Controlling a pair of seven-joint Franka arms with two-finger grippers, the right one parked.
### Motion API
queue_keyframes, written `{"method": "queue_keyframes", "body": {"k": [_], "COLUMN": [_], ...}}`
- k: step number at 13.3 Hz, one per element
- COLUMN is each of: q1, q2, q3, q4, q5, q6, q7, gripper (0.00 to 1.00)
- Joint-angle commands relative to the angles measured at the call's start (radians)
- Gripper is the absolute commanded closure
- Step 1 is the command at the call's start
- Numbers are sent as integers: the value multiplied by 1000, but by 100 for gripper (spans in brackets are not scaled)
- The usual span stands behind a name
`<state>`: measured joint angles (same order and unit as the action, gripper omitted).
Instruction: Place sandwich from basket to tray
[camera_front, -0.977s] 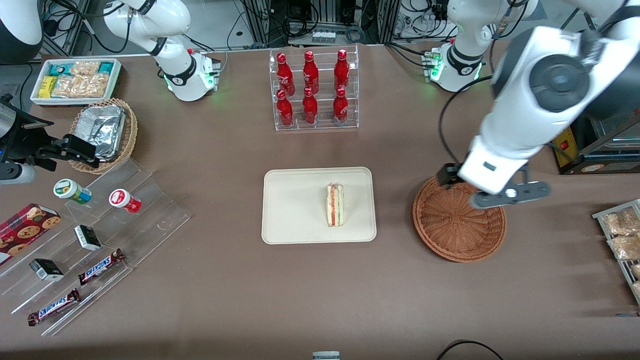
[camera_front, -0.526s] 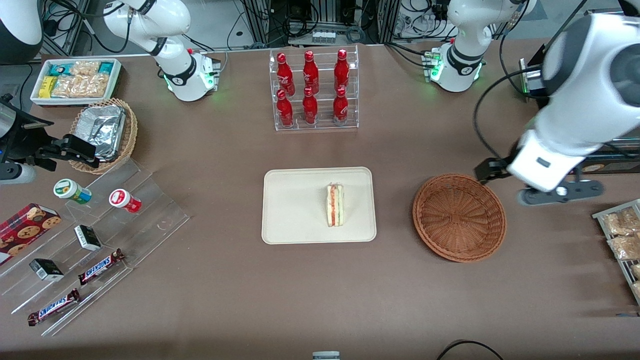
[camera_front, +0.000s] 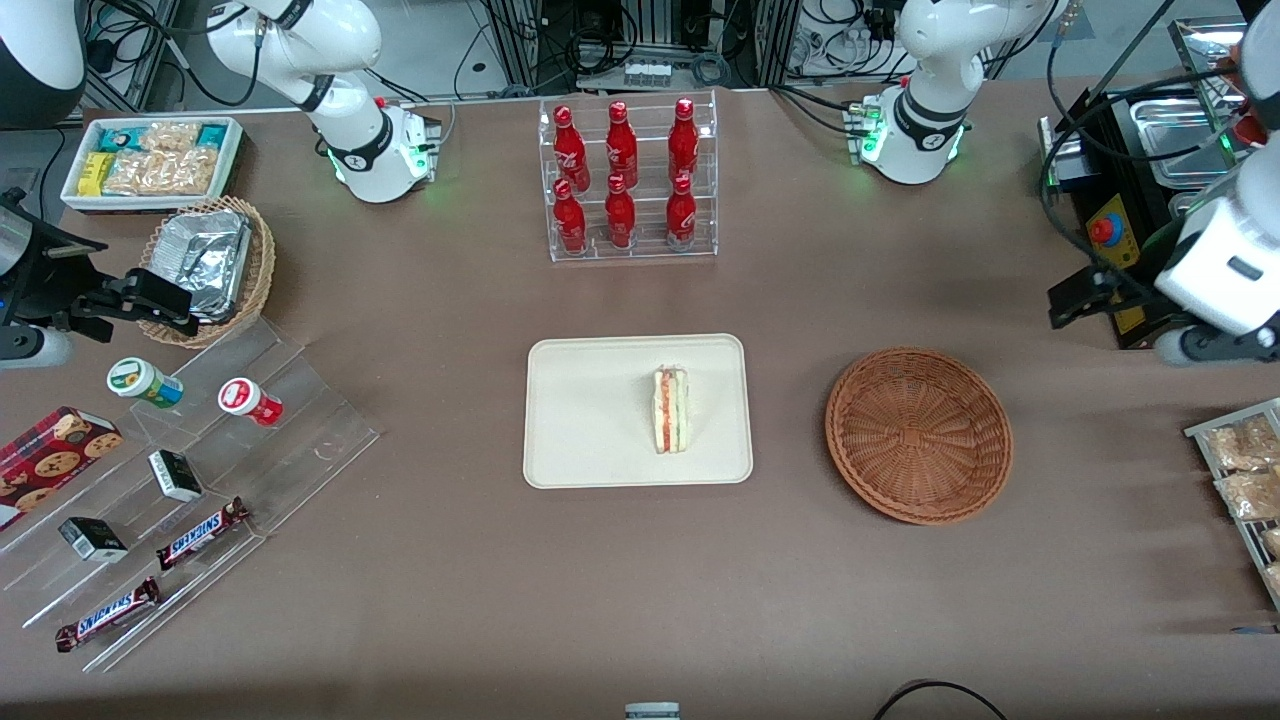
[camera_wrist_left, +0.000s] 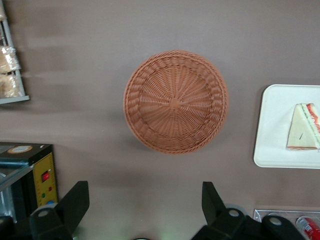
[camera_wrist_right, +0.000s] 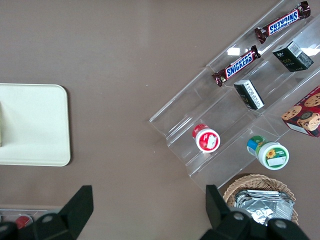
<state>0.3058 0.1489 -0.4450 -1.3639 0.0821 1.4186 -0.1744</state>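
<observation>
The sandwich (camera_front: 670, 410) stands on its edge on the tray (camera_front: 590, 440), in the half toward the working arm's end, apart from the rim on every side and with bare tray surface beside it. The basket (camera_front: 918, 434) sits on the table (camera_front: 450, 560) near the tray, with a strip of open tabletop between their edges. The gripper (camera_wrist_left: 145, 207) hangs high above the table toward the working arm's end, well apart from the basket, its fingers (camera_wrist_left: 75, 202) spread wide and holding nothing
</observation>
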Motion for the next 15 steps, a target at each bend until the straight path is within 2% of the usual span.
{"method": "queue_keyframes", "body": {"k": [1,3,4,5,8,15], "q1": [-194,-315,-330,-323,-323,-327], "q2": [-61,-83,-88,-91,-175,-155], "q3": [226,388,422,425,425,451], "q4": [-66,-89,-92,-106,-228,-181], "q5": [-22,-41,-71,-94,-101,-84], "q6": [8,17,17,17,77,63], "q7": [32,87,102,104,104,118], "gripper": [1,1,1,1,1,1]}}
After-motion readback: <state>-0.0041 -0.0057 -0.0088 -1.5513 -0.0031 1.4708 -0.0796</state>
